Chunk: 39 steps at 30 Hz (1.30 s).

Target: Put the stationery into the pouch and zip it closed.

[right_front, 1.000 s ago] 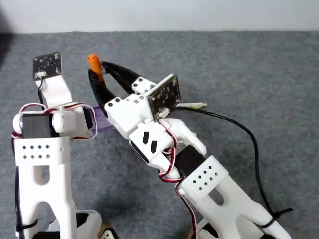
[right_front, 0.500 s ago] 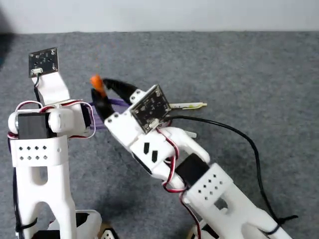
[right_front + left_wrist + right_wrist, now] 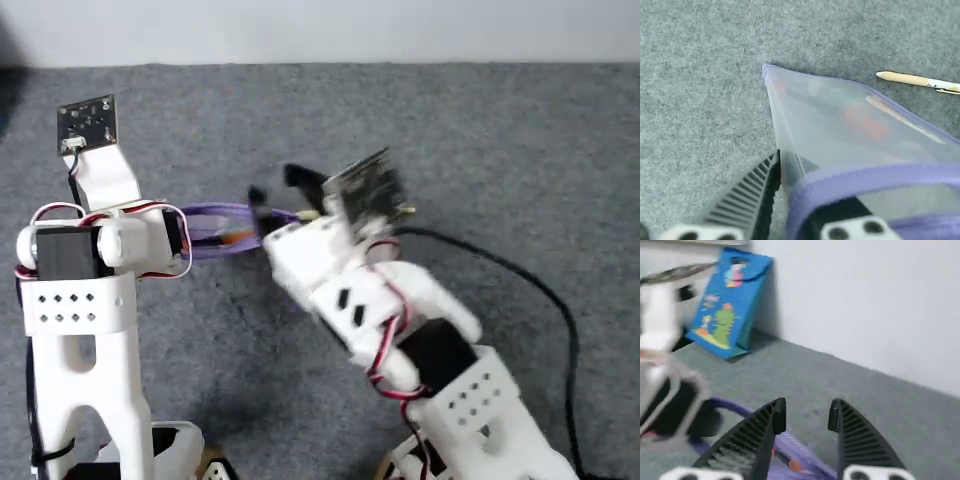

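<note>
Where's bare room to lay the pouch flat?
Widest bare patch: grey felt tabletop right of the right arm, between the black cable and the white wall. A narrower strip runs between the translucent purple-edged pouch and that wall. Crowded: the pouch mouth, with the right tool open above it, the left tool gripping its edge, and a cream pen beside it.

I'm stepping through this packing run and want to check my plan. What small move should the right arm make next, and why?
Probably swing the right hand, open and empty above the pouch, over to the pen lying on the carpet beside it. The orange marker lies inside the pouch, whose mouth the left hand holds, and the pen is outside.
</note>
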Tool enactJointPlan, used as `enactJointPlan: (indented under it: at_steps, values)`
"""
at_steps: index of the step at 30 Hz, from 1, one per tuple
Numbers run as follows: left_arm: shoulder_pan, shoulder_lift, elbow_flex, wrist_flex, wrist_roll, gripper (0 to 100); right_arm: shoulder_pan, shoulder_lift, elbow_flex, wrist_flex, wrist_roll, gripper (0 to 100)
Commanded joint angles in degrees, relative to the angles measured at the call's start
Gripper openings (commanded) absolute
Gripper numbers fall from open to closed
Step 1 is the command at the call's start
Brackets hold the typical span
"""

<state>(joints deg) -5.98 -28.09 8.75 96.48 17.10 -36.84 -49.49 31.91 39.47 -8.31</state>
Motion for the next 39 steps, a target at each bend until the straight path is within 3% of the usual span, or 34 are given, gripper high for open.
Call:
enactJointPlan:
  at_steps: [1, 7, 10, 17, 24, 29, 39]
  values:
    - [0.35, -0.97, -4.18, 0.26, 0.62, 1, 7.60, 1.63, -7.82, 9.98, -5.45, 13.6]
    - [0.35, -0.97, -4.18, 0.18, 0.62, 1, 15.87, 13.05, -13.63, 25.27, -7.03, 13.4]
    - [0.26, -0.97, -4.18, 0.09, 0.62, 1, 17.98, 21.05, -15.91, 31.16, -2.99, 13.4]
    - [-0.53, -1.05, -4.18, 0.44, 0.62, 1, 18.86, 40.22, -25.58, 39.69, 5.54, 13.7]
    - [-7.56, -1.05, -4.18, 0.70, 0.62, 1, 17.19, 53.93, -32.70, 45.85, 12.92, 13.7]
    - [-8.18, -1.05, -4.18, 0.70, 0.62, 1, 15.52, 58.95, -33.05, 46.46, 18.29, 13.7]
    - [-8.18, -1.05, -4.18, 0.53, 0.70, 1, 13.32, 66.07, -32.97, 37.32, 30.24, 13.7]
